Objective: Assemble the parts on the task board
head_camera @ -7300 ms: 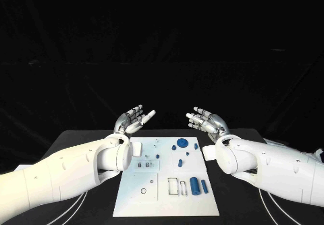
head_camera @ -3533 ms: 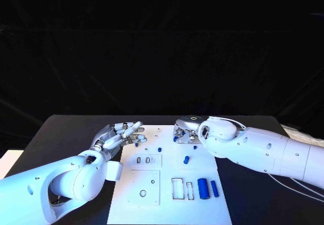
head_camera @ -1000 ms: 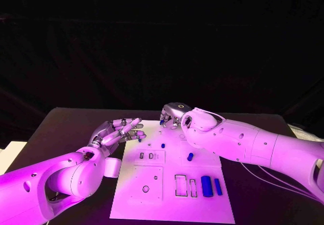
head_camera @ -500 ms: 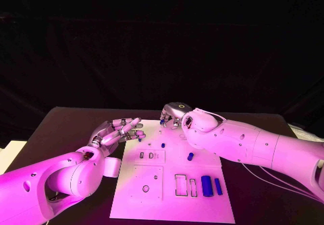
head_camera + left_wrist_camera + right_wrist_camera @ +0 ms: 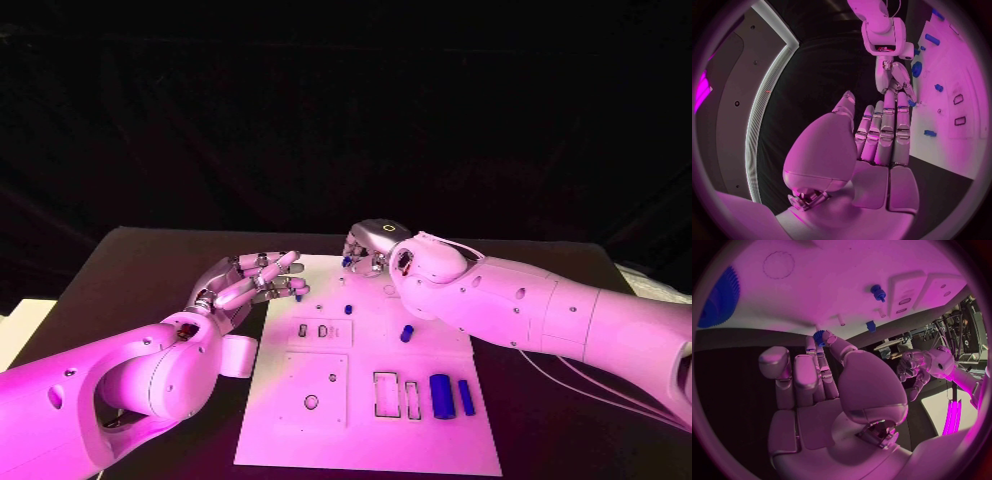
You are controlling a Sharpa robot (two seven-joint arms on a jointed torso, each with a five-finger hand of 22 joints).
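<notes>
Both arms moved; task board [image 5: 361, 400] lies on black table [image 5: 144, 270].

Black table [image 5: 144, 265] under board (dark backdrop behind); white cables [image 5: 577, 385] at right.

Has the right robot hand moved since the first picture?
Yes. The right robot hand has come down from raised, open air to the far edge of the board.

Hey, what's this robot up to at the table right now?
It is assembling small blue parts on the white task board. The right hand is at the board's far end, pinching a small blue gear in its fingertips. The left hand hovers open over the board's left edge, holding nothing. Two blue cylinders lie near the board's front.
</notes>
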